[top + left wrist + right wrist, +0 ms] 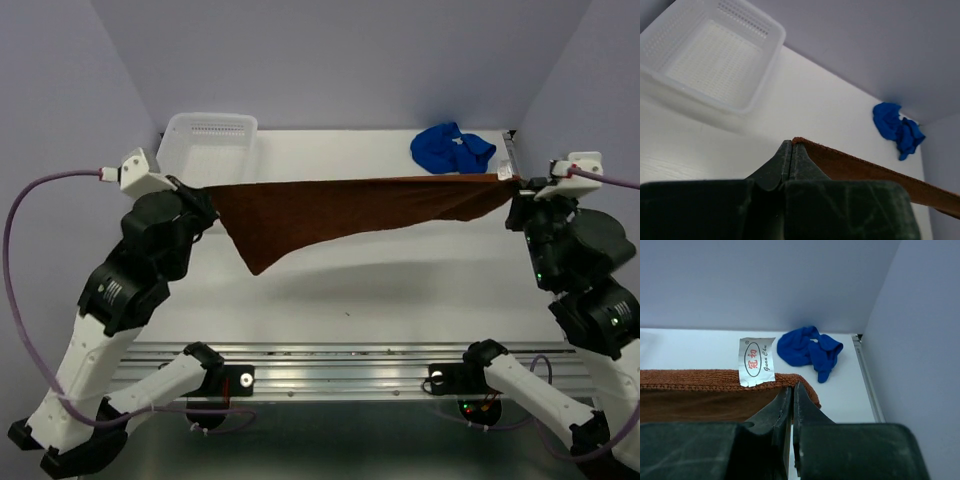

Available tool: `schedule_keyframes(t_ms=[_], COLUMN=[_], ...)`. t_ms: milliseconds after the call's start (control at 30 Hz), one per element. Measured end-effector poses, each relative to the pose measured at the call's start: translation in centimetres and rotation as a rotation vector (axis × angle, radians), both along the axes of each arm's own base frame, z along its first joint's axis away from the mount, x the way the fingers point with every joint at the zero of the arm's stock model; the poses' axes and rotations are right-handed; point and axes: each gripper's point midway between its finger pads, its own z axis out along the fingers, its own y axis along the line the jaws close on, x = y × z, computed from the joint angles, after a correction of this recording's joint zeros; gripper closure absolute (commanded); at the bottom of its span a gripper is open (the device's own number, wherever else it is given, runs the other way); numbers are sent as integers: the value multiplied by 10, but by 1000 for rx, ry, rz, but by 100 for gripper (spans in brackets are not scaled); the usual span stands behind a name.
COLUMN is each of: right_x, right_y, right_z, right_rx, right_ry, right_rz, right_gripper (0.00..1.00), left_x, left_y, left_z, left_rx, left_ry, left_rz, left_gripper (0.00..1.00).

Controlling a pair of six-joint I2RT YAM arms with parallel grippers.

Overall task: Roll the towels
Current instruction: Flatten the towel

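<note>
The rust-brown towel [340, 212] hangs stretched in the air between my two grippers, its lower corner drooping toward the table at the left. My left gripper [207, 195] is shut on its left corner; the towel's edge [865, 167] runs off to the right in the left wrist view. My right gripper [515, 187] is shut on its right corner [795, 382], next to the white tag [757, 361]. The blue towel [452, 148] lies crumpled on the table at the back right, also in the left wrist view [897, 129] and the right wrist view [809, 350].
A white mesh basket [208, 148] stands at the back left, also in the left wrist view [710, 55]. Grey walls close in the table on the left, back and right. A metal rail [340, 365] runs along the near edge.
</note>
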Motion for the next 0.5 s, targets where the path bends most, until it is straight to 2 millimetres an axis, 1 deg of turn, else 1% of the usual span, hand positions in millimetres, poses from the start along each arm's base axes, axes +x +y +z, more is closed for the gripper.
schedule_keyframes(t_ms=[33,167,233,267,367,400,467,500], right_x=[-8,-47,-60,-65,-74,-75,-72,-69], right_y=[-1,-7,-8,-9,-11,-11,-11,-12], right_z=[8,38,45,46,39,36,22,16], right_rx=[13,70,95,103,122,123,138,145], right_ry=[-23,-113,-139,-144,-132,-123,-85,-70], right_rz=[16,95,123,132,144,143,128,113], right_gripper=[98,98,97,97,96,96,96,96], left_x=[-10,-40,-54,-58,-62,-60,-55,-49], left_y=[1,-2,-4,-6,-12,-14,-18,-21], left_z=[12,44,61,66,67,63,52,44], left_rx=[-28,-101,-138,-149,-159,-156,-146,-136], left_ry=[-42,-161,-222,-239,-244,-234,-204,-177], left_rz=[-33,-156,-220,-240,-282,-286,-287,-281], left_gripper=[100,100,100,100,100,100,100,100])
